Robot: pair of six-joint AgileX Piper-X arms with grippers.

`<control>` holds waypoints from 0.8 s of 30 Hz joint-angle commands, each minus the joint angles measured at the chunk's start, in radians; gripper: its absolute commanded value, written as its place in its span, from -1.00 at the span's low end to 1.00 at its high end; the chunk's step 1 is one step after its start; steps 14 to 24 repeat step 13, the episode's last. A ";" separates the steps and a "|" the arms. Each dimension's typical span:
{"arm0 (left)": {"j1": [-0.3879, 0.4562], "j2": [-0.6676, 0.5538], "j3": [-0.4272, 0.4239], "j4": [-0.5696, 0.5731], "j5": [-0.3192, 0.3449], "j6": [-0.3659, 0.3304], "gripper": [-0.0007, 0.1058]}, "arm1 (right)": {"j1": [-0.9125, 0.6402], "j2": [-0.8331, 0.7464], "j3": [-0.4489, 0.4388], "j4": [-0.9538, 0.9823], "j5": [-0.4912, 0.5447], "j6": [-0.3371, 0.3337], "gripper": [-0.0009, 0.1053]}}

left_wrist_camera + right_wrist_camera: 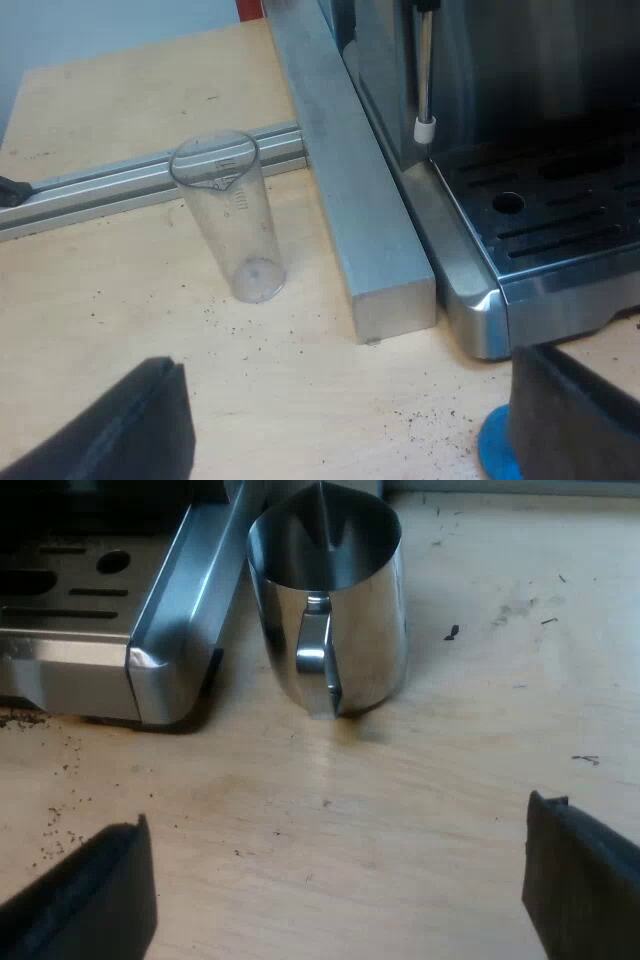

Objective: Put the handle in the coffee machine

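My left gripper (345, 425) is open over the wooden table, its black fingers (120, 430) wide apart with nothing between them. A clear measuring glass (230, 215) stands upright ahead of it, beside a metal bar. The espresso machine's drip tray (560, 215) and steam wand (425, 80) lie beyond the bar. A blue tamper (495, 445) peeks out by one finger. My right gripper (340, 895) is open too, hovering above bare wood before a steel milk jug (330, 600) that stands next to the machine's tray corner (150, 670).
A square metal bar (360, 210) runs along the machine's side, and an aluminium rail (120, 185) crosses behind the glass. Coffee grounds (55, 825) are scattered on the wood near the drip tray.
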 commanded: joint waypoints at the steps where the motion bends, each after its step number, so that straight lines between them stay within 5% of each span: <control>1: -0.012 -0.135 -0.001 -0.013 -0.010 -0.012 0.29 | 0.000 -0.045 -0.007 0.000 -0.003 -0.001 0.46; 24: -0.020 -0.140 -0.001 -0.013 -0.010 -0.012 0.29 | 0.000 -0.045 -0.007 0.000 -0.003 -0.001 0.46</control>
